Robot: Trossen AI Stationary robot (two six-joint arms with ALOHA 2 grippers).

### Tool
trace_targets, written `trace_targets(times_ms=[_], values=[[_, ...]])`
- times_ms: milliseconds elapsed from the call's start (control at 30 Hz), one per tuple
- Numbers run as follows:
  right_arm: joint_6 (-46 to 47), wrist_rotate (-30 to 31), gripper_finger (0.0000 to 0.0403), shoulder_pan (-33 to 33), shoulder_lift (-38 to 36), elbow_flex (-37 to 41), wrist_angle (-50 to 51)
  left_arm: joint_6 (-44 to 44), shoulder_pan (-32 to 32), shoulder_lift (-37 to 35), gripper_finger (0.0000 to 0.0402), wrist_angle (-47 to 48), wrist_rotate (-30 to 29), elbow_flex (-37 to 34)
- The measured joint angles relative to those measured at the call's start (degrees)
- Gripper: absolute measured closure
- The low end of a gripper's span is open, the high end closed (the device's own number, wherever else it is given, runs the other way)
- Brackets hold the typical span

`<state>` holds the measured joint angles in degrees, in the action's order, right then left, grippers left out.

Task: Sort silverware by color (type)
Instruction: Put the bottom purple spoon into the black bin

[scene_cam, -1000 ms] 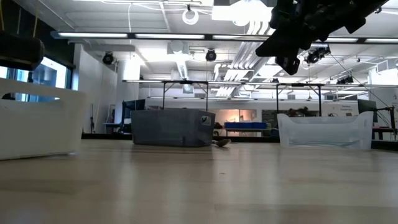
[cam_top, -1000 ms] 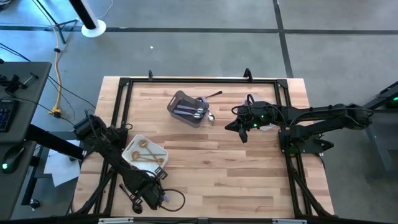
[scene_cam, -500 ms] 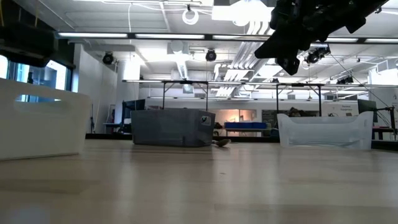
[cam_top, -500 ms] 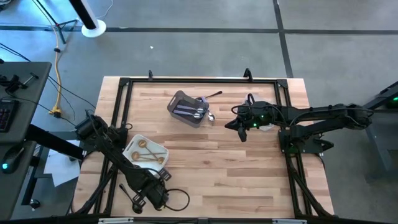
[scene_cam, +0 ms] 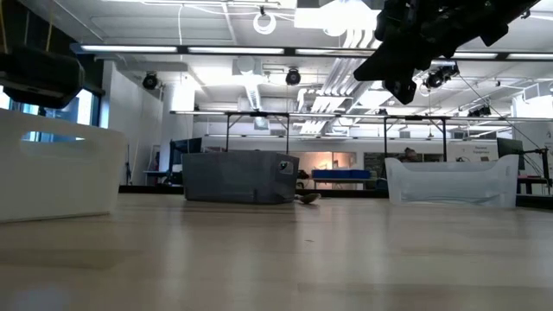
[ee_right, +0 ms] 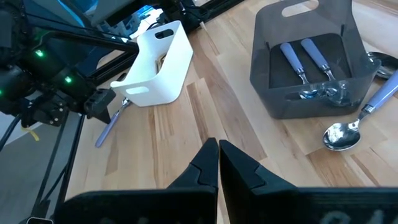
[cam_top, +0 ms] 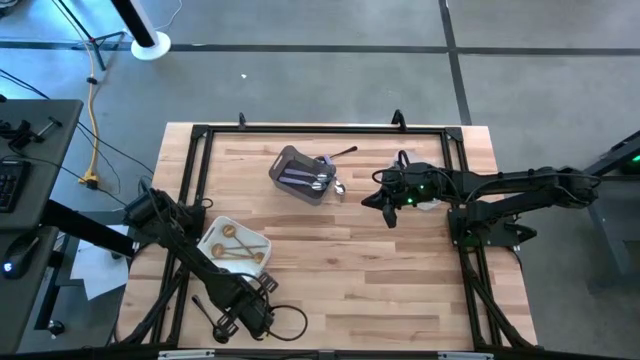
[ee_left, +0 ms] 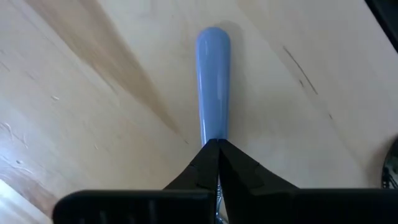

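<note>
Left gripper shut just above lilac-handled utensil near white tray; open, grip it firmly, lift level, carry to grey bin

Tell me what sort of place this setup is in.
Probably a robotics lab or workshop in an open industrial hall. The light wooden table sits in a black metal frame on a grey concrete floor, and the low view shows exposed ceiling ducts and strip lights.
</note>
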<state>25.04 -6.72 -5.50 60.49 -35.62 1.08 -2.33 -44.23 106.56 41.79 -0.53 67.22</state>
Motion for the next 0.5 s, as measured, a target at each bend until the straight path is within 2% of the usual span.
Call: trace_targets(times_ms=[333, 500], values=[[0.00, -0.17, 0.0403, 0.00, 0.00, 0.00, 0.00, -0.25, 0.59, 0.11, 0.0401, -2.78, 0.52, 0.00], [0.00, -0.17, 0.0403, 0.00, 0.00, 0.00, 0.01, -1.88, 3.31, 0.11, 0.0401, -4.76, 0.05, 0.00]])
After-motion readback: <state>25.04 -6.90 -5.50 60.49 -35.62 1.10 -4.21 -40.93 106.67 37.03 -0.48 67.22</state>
